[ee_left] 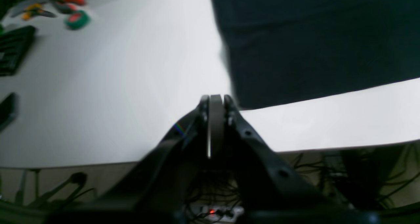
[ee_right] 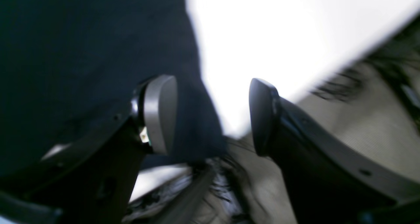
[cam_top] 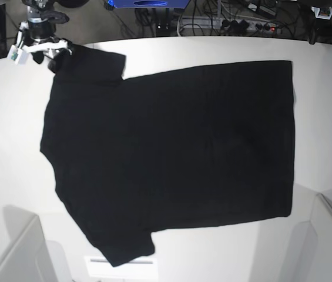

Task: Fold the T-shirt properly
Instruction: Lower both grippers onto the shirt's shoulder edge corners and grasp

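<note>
Mostly flat, the T-shirt (cam_top: 171,158) hides its print; left jaws (ee_left: 215,100) closed empty, right jaws (ee_right: 213,115) apart, blurred

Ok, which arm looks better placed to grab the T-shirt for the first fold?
Probably the right: the right gripper is open, its fingers straddling the T-shirt edge. The left gripper is shut, just off the T-shirt's corner over bare table.

The T-shirt (cam_top: 171,158) lies spread flat on the table (cam_top: 324,117), sleeves toward the base view's left, hem toward its right.
</note>
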{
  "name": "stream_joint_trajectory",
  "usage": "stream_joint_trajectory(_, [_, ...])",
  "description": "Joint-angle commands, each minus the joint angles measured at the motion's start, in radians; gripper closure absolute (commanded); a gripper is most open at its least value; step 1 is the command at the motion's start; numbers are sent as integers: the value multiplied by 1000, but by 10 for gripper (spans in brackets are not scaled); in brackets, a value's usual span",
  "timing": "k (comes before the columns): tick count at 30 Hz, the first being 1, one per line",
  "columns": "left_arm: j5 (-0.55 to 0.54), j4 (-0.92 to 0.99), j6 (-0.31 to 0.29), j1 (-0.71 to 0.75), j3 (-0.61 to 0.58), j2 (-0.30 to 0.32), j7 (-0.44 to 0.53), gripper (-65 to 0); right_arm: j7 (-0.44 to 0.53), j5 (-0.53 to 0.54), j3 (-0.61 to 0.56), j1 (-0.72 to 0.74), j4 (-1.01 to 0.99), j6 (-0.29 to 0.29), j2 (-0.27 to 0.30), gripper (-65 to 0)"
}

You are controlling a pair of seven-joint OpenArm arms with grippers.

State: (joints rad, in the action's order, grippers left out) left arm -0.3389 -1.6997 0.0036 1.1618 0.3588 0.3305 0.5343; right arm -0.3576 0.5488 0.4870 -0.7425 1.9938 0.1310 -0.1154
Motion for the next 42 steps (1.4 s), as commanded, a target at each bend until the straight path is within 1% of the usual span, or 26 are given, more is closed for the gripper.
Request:
stream_joint_trajectory(1, [-1,-6,5,19,4,3,23,0,2,27,6,1,19,19,15,-345])
stream_joint_trajectory(3, [-2,-6,5,19,-4,3,23,0,-56,86,6,33,17,31,36,-362])
stream_joint_trajectory(5, [-2,-6,5,19,-7,3,23,0,-114,124,8,62,15,31,58,-383])
stream_joint_trajectory(6, [-4,-4,5,19,-7,3,23,-63,-143,138,8,77,12,31,66,-393])
stream_joint_trajectory(7, [-4,-1,5,19,-7,3,23,-155,-165,149,8,91,8,31,72,-405])
stream_joint_trajectory(9, [-7,0,5,17,-7,5,23,-309,-191,142,29,123,0,31,70,-423])
stream_joint_trajectory(10, [-27,0,2,17,-7,5,23,-367,-205,142,57,140,-6,31,67,-428])
stream_joint_trajectory(11, [-61,-1,2,17,-7,6,23,-408,-225,142,83,156,-15,31,66,-432])
stream_joint_trajectory(12, [-108,-3,-1,17,-7,20,23,-436,-251,142,112,176,-28,31,64,-431])
stream_joint_trajectory(13, [-162,0,-15,17,-8,42,23,-441,-281,142,143,194,-41,32,64,-432])
stream_joint_trajectory(15, [-277,10,-70,16,-8,72,23,-438,-338,142,187,226,-77,37,69,-431])
stream_joint_trajectory(16, [-335,16,-107,16,-8,86,23,-438,-360,142,207,242,-100,39,69,-431])
stream_joint_trajectory(18, [-424,22,-149,0,-11,109,5,-438,-384,142,223,262,-144,40,70,-431])
stream_joint_trajectory(19, [-450,23,-161,-18,-17,117,-26,-438,-386,142,221,263,-159,40,70,-431])
stream_joint_trajectory(20, [-475,30,-176,-35,-13,120,-76,-438,-386,142,210,266,-173,40,70,-431])
stream_joint_trajectory(22, [-518,46,-225,-78,7,115,-176,-438,-384,141,192,268,-199,40,70,-431])
stream_joint_trajectory(24, [-556,60,-296,-127,32,111,-279,-438,-384,141,181,269,-224,40,72,-429])
stream_joint_trajectory(26, [-595,69,-376,-162,67,89,-383,-438,-383,141,181,274,-242,40,72,-429])
stream_joint_trajectory(28, [-610,69,-431,-197,121,55,-468,-438,-383,141,180,275,-261,42,72,-429])
stream_joint_trajectory(29, [-602,69,-445,-214,148,37,-504,-438,-384,141,180,275,-264,49,72,-428])
stream_joint_trajectory(32, [-555,71,-479,-271,239,-17,-621,-438,-390,141,180,268,-268,126,66,-420])
stream_joint_trajectory(33, [-536,71,-492,-288,265,-32,-658,-438,-390,141,180,266,-268,146,62,-407])
stream_joint_trajectory(35, [-506,71,-529,-323,308,-58,-724,-438,-390,141,180,251,-268,152,62,-368])
stream_joint_trajectory(37, [-481,74,-561,-359,346,-81,-781,-438,-390,141,151,240,-268,152,66,-357])
stream_joint_trajectory(39, [-478,74,-567,-386,378,-101,-834,-438,-384,141,118,228,-270,152,69,-357])
stream_joint_trajectory(42, [-478,74,-569,-417,406,-118,-889,-438,-384,141,108,231,-271,152,69,-354])
